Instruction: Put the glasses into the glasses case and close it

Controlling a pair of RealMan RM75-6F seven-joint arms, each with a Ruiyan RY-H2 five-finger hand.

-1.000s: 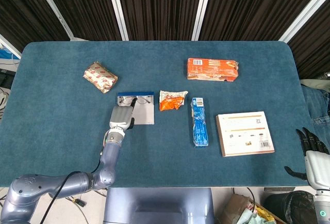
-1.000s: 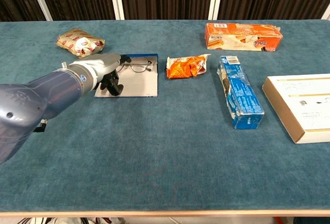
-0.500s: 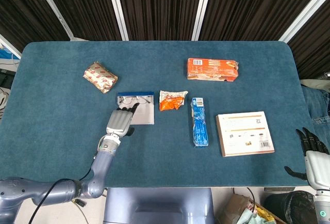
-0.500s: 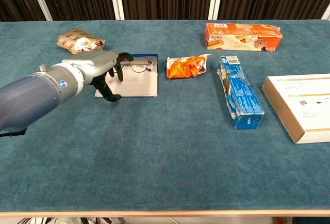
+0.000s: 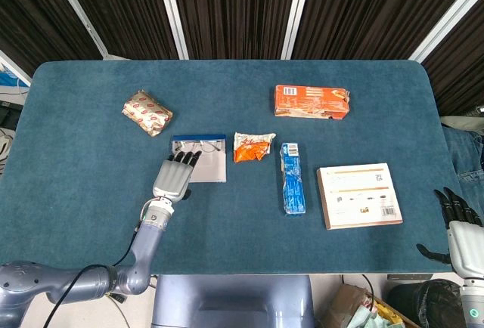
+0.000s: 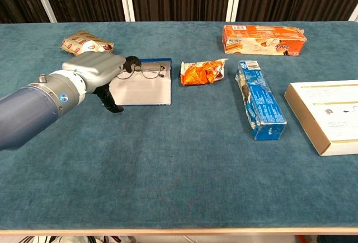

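Hovering your left hand (image 6: 95, 69), fingers spread and holding nothing, beside the open case (image 6: 142, 89), you are lining up on the glasses (image 6: 146, 73) lying in it; try approaching low, pinching the frame gently.

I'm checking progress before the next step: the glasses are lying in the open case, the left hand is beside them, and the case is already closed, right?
Not quite. The glasses case is not closed: the chest view shows it lying open, with the glasses resting inside near its far edge. The rest holds: the left hand is right beside them, fingers spread, holding nothing.
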